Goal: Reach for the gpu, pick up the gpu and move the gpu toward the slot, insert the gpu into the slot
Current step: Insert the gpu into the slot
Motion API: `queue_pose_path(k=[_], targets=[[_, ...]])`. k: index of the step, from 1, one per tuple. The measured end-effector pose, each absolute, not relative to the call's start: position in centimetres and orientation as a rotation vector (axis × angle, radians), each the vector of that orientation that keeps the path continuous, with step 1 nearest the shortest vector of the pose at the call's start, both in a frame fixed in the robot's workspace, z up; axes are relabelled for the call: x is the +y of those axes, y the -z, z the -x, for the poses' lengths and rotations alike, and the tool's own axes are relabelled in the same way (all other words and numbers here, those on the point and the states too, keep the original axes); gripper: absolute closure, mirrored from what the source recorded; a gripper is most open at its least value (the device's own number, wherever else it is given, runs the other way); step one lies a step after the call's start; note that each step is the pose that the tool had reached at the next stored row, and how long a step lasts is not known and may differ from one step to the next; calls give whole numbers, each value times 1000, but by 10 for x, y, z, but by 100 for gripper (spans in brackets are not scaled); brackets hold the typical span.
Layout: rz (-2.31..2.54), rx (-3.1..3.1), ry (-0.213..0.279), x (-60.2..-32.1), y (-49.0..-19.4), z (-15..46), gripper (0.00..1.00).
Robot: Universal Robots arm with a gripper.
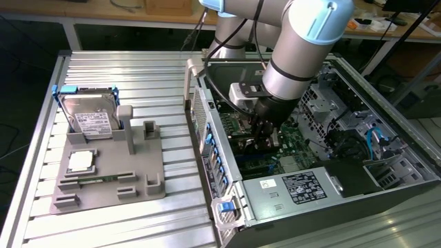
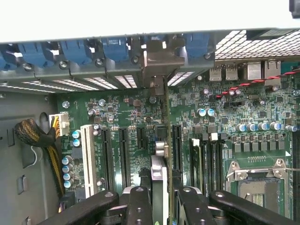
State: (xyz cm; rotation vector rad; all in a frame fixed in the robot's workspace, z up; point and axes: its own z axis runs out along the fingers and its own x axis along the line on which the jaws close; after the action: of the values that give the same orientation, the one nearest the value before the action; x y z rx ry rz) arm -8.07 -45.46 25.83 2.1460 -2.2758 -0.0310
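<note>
Over the motherboard, gpu (image 2: 161,140) stands edge-on, bracket rearward.

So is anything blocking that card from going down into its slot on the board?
Nothing visible does. The gpu hangs edge-on between the gripper fingers, right above the motherboard. Its silver bracket already sits at the case's rear openings.

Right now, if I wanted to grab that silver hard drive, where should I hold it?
The hard drive leans in the grey holder, lower end tucked in, upper end free. So probably take its two long side edges near the top, coming from above.
</note>
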Motion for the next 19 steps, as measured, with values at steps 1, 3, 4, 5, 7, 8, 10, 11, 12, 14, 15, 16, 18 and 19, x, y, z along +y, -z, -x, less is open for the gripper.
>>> queue_pose_path(k=[1, 3, 4, 5, 7, 8, 10, 11, 12, 14, 15, 16, 18, 19], targets=[[-2145, -2275, 32, -455, -258, 81, 73], [-2145, -2272, 34, -455, -258, 81, 73], [-2148, -2269, 34, -455, -258, 81, 73], [-2149, -2267, 34, -455, -258, 81, 73], [-2154, -2261, 35, -455, -258, 81, 73], [-2157, -2259, 36, -455, -258, 81, 73], [-2161, -2254, 36, -455, -257, 81, 73], [-2164, -2251, 36, -455, -257, 81, 73], [-2167, -2248, 36, -455, -257, 81, 73], [-2174, -2242, 36, -455, -256, 80, 73], [-2176, -2240, 36, -455, -256, 80, 73], [-2178, -2238, 36, -455, -256, 80, 73], [-2181, -2235, 36, -455, -255, 80, 73], [-2182, -2234, 36, -455, -255, 80, 73]])
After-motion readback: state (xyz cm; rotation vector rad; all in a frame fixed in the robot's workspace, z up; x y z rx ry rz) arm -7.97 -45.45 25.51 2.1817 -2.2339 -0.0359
